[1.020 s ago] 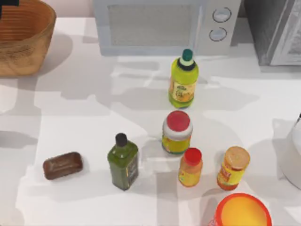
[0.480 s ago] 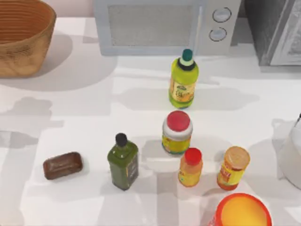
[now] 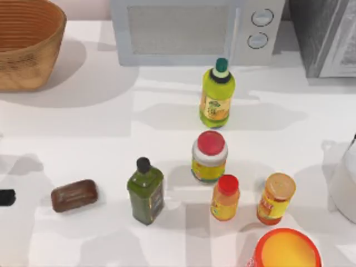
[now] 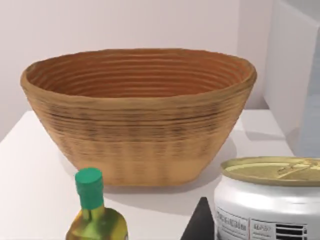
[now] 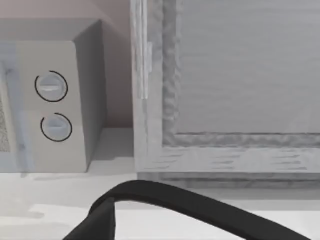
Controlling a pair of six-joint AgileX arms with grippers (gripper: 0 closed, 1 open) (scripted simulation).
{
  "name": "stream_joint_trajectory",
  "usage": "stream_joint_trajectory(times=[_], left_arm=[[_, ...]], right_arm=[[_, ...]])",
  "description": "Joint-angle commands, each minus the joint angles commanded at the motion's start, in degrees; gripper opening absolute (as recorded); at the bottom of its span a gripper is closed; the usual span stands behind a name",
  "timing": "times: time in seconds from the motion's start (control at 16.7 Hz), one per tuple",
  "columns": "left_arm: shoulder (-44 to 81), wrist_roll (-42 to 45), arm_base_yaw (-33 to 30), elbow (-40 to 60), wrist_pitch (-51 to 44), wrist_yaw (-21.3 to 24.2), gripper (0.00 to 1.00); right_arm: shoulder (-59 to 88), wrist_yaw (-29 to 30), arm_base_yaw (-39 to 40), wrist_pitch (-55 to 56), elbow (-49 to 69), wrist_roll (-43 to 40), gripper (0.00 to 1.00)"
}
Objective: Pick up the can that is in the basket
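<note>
Short white-sided metal can (image 4: 270,200) with pale gold top apparently pinched between left gripper (image 4: 250,225) jaws, large orange-brown woven wicker basket (image 4: 140,125) well beyond them. Could slip out if gripped off-centre. Right arm parked near white microwave (image 5: 55,100).

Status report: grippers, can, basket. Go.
Left gripper at table's left edge, can close against it, out of the basket. Basket behind, upright. Green-capped bottle beside can. Right arm near the microwave.
</note>
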Motion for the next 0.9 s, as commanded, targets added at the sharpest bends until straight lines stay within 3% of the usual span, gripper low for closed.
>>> stream_joint_trajectory(times=[0.18, 0.6, 0.9], left_arm=[[-5.48, -0.89, 0.55, -5.05, 2.88, 1.10, 0.00], [-5.86, -0.87, 0.54, -5.57, 3.10, 1.17, 0.00], [2.40, -0.87, 1.14, -2.30, 7.24, 4.68, 0.00]], right_arm=[[0.00, 0.00, 0.00, 0.00, 0.00, 0.00, 1.00], [0.00, 0.00, 0.00, 0.00, 0.00, 0.00, 1.00], [0.00, 0.00, 0.00, 0.00, 0.00, 0.00, 1.00]])
